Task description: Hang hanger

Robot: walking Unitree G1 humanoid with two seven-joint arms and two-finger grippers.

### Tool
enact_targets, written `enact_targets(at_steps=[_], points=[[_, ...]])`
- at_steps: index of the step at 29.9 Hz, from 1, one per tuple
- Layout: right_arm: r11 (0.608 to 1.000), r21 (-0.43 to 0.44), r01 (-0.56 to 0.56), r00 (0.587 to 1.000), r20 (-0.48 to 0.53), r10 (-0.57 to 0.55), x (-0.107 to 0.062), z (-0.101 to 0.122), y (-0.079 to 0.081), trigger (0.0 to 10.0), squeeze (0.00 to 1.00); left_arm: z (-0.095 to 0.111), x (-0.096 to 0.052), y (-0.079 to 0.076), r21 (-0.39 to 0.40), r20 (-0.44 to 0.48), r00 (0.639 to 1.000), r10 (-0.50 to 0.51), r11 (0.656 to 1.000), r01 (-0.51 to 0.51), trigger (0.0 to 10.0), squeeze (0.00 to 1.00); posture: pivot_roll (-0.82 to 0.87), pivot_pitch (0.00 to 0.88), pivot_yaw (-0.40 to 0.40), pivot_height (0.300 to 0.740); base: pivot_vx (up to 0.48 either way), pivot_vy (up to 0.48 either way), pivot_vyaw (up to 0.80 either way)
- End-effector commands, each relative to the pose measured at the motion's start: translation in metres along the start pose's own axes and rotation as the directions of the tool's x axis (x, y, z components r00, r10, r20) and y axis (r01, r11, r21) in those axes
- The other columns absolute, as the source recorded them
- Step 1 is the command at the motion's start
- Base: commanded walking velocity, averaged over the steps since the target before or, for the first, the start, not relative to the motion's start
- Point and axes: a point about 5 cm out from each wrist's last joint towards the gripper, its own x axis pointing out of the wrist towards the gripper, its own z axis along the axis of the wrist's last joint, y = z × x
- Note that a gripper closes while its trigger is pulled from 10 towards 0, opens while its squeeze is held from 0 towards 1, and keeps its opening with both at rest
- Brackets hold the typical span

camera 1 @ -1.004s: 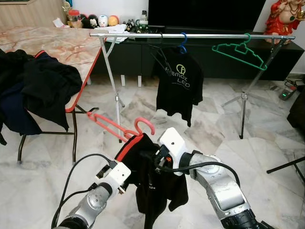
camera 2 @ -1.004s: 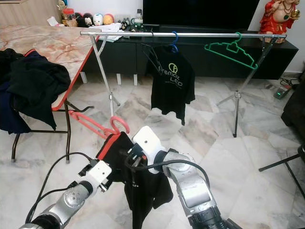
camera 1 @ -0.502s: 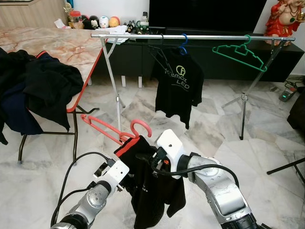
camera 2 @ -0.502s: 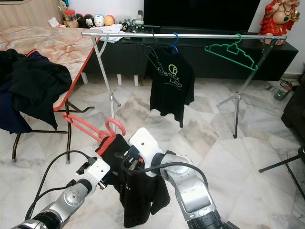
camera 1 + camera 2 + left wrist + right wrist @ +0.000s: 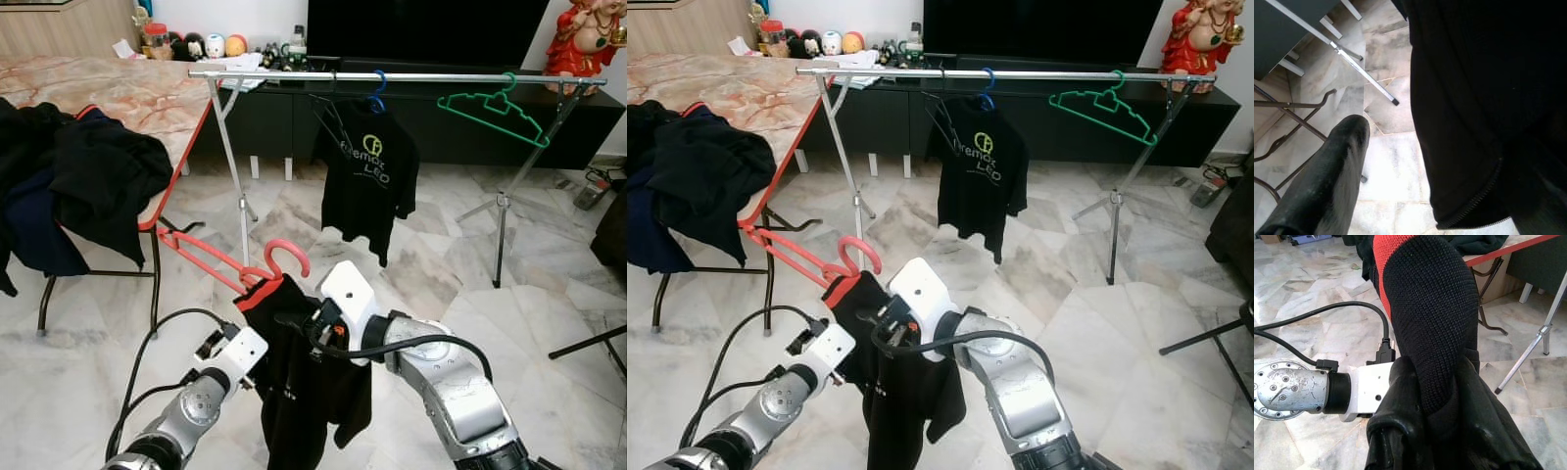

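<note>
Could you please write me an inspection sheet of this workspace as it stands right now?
Surface: marble floor; folding table on the robot's left.
Job's things: red hanger carrying a black garment, held low, short of the clothes rail.
Clutter: dark clothes heaped on the table edge; figurines on the dark cabinet.
Grippers: right claw shut on the garment's red-trimmed collar; left claw has one finger outside the cloth, grip not readable.
Cables: black cable looping along the left arm; another over the right arm.
Surroundings: rail already holds a black printed T-shirt and an empty green hanger; red statue far right.
</note>
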Motion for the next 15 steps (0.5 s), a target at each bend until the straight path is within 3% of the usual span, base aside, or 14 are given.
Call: enact_targets(at_steps=[1, 15], points=[[1.0, -0.022, -0.011, 0.999, 0.043, 0.012, -0.0019, 0.0109, 0.0038, 0.0, 0.0, -0.0032, 0.0001, 0.003, 0.001, -0.028, 1.0, 0.014, 1.0, -0.014, 0.0, 0.0, -0.02, 0.083, -0.024, 0.74, 0.0, 0.0, 0.0], [1.0, -0.017, -0.019, 0.999, 0.047, 0.019, -0.0024, 0.0135, 0.0061, 0.0, 0.0, -0.0065, -0.0013, 0.0058, -0.01, -0.043, 0.998, 0.041, 0.999, -0.042, 0.0, 0.0, -0.02, 0.107, -0.023, 0.74, 0.0, 0.0, 0.0]])
